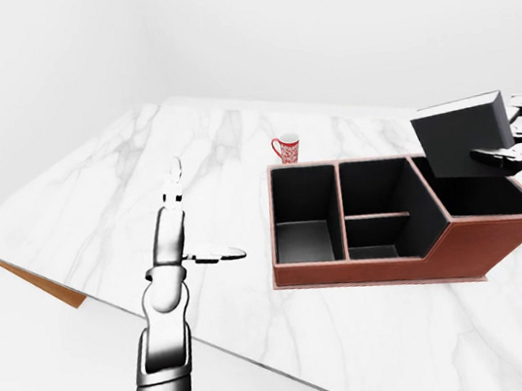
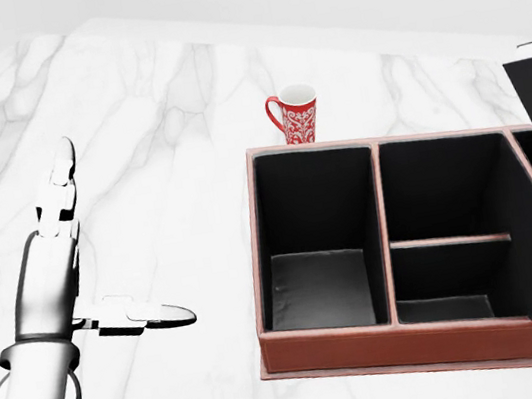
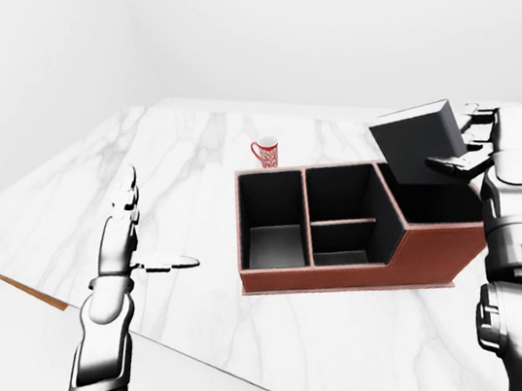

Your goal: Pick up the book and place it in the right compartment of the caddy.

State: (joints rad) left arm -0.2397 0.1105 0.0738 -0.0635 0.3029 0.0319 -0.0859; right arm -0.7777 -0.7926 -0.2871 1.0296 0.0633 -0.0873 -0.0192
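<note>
The right robot hand [image 3: 485, 147] grips the dark grey, slab-shaped book [image 3: 417, 144] by its right edge, fingers closed round it, and carries it in the air, clear of the white marble worktop [image 1: 190, 181]. The book reaches leftward from that robot hand, tilted, with its broad face toward the camera and its lower left corner hanging just above the rim of the reddish-brown leather caddy with black-lined compartments [image 1: 380, 266].

The relation that matters: the caddy's right compartment [image 3: 429, 202] lies directly below and slightly left of the right robot hand, so the book looks already nearly over its target. The next move likely calls for lowering, with the book's long axis lined up to the opening between the caddy's walls.

The left robot hand [image 1: 182, 229] stands well apart, left of the caddy, fingers spread wide and holding nothing. A red patterned mug [image 2: 295, 114] sits beyond the caddy's far wall, clear of the path.
</note>
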